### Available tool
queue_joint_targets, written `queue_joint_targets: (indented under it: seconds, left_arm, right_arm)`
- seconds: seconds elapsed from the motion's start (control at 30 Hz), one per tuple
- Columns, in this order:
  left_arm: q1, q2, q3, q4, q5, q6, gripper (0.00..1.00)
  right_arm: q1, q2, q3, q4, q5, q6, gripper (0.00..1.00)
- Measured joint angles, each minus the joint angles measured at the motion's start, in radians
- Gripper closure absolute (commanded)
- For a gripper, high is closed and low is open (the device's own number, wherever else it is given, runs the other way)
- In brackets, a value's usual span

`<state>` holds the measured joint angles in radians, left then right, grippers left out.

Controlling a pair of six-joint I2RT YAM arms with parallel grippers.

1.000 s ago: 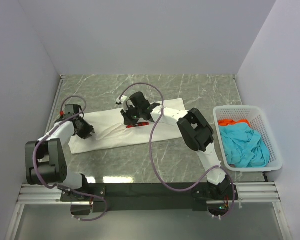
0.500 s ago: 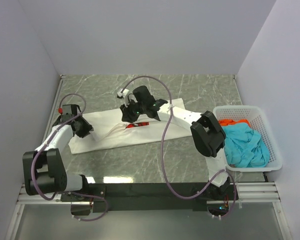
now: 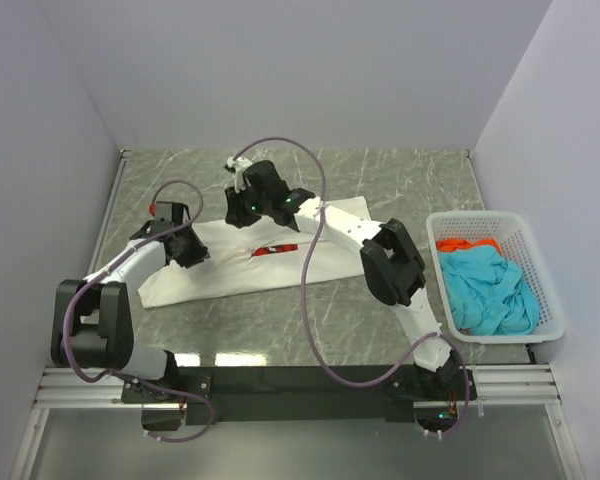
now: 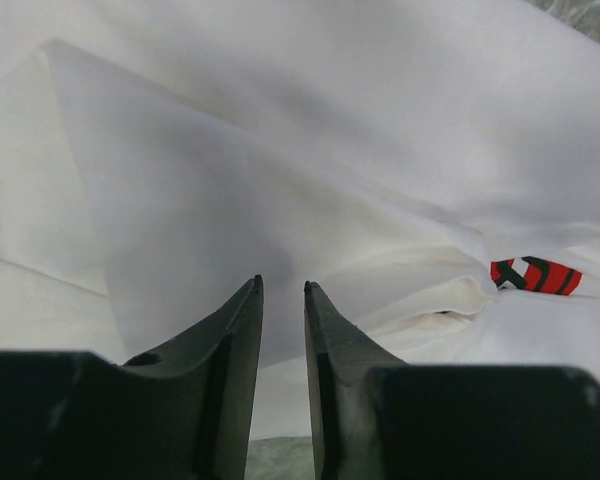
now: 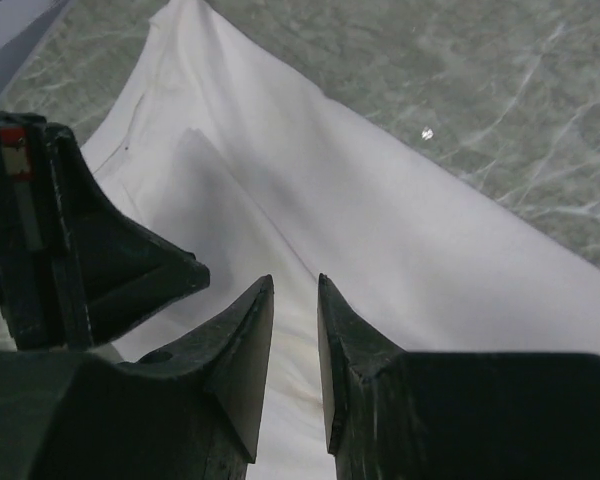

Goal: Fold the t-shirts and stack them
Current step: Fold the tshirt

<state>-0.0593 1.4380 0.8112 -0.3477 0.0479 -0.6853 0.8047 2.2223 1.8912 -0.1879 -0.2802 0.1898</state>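
We judge folding only begun: white t-shirt (image 3: pixel 270 265) part-folded on the table (image 3: pixel 400 175), teal t-shirt (image 3: pixel 490 290) and red-orange t-shirt (image 3: pixel 465 243) in basket (image 3: pixel 545 300); left gripper (image 4: pixel 282 290) and right gripper (image 5: pixel 295 285) jaws narrowly parted, grip indeterminate

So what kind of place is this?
Probably a robot test booth, not a home: plain walls box in the table, and a left arm and right arm are bolted along its near edge.

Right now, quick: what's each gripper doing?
Left gripper: open slightly, nothing between, over the white t-shirt.
Right gripper: open slightly, holding nothing, above the same shirt.
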Motion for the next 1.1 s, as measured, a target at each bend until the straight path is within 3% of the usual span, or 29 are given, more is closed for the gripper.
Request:
queue_joint_targets:
  seconds: [0.33,0.9,1.1]
  left_arm:
    - [-0.018,-0.078,-0.162,0.010,-0.032,-0.101,0.73]
    - [-0.019,-0.148,-0.219,0.006,-0.109,-0.209,0.78]
    - [-0.004,-0.192,-0.226,-0.019,-0.131,-0.228,0.71]
  right_arm:
    - [0.059,0.085,-0.026,-0.004,0.047,0.056,0.68]
    - [0.072,-0.015,-0.347,0.140,0.054,0.066,0.69]
    - [0.051,-0.034,-0.385,0.176,0.038,0.087,0.69]
